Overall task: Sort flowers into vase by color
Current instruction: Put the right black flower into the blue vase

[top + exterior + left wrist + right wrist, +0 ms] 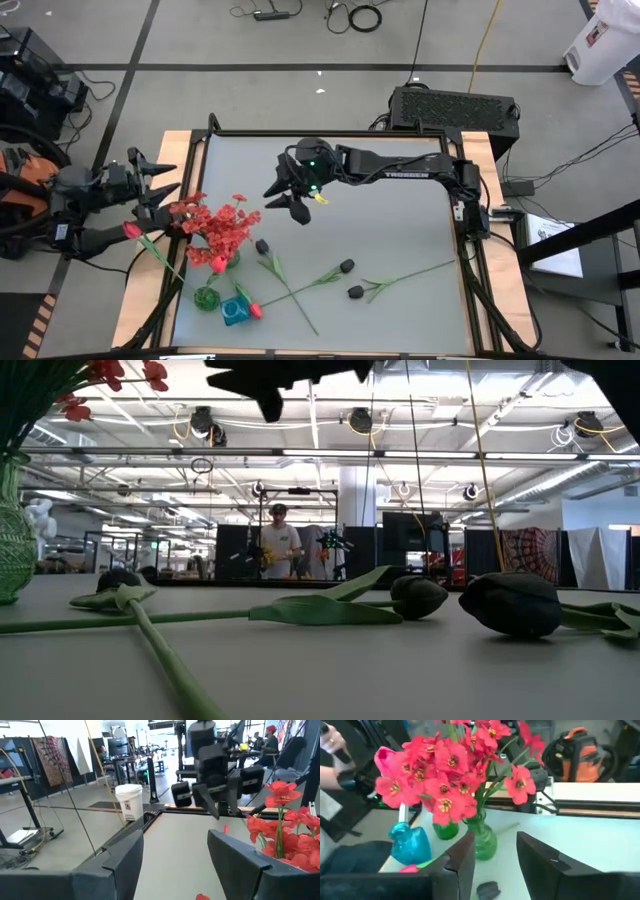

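Note:
Frilly red flowers (222,222) stand in a green glass vase (485,842). A pink tulip bud (132,230) leans out over the table's left edge; its stem runs down to a small green vase (207,298). Beside the blue vase (235,312) lies another pink bud (255,310). Three black buds (262,245) (346,266) (355,292) lie flat on the table on their green stems. My right gripper (285,195) hangs open above the middle of the table, facing the vases (492,845). My left gripper (150,195) is open at the table's left edge, beside the red blooms (175,850).
The vases crowd the near left part of the table (400,220). Stems cross in the near middle (300,285). In the low view the black buds (515,600) (418,595) lie close to the camera. People stand in the room beyond (280,545).

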Controlling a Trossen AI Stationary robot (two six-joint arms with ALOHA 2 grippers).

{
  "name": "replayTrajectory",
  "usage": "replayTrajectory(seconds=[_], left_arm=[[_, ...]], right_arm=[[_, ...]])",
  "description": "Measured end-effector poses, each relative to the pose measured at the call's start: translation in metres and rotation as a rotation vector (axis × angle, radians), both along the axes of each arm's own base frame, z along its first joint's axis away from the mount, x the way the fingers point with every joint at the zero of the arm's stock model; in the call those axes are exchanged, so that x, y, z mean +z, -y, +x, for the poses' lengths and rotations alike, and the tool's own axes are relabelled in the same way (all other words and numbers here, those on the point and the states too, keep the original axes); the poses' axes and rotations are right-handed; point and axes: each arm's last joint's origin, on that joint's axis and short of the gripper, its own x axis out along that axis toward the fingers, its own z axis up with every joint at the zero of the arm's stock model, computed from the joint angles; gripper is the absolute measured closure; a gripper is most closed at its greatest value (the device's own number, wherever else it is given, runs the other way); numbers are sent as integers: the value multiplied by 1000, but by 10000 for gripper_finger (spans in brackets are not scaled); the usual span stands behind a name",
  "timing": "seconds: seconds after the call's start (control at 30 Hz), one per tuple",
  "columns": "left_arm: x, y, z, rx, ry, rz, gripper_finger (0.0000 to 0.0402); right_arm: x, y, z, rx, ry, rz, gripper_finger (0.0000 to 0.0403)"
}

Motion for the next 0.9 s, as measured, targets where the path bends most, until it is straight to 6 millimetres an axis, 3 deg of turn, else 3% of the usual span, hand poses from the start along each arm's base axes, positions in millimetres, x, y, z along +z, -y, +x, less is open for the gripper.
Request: replayTrajectory(seconds=[0.37,0.9], left_arm=[[-1,0,1,-1,-6,-11,173],[-4,0,1,0,-36,-23,173]], right_arm=[[16,-28,-43,-61,-279,-116,266],[11,-108,-83,-124,-602,-182,266]])
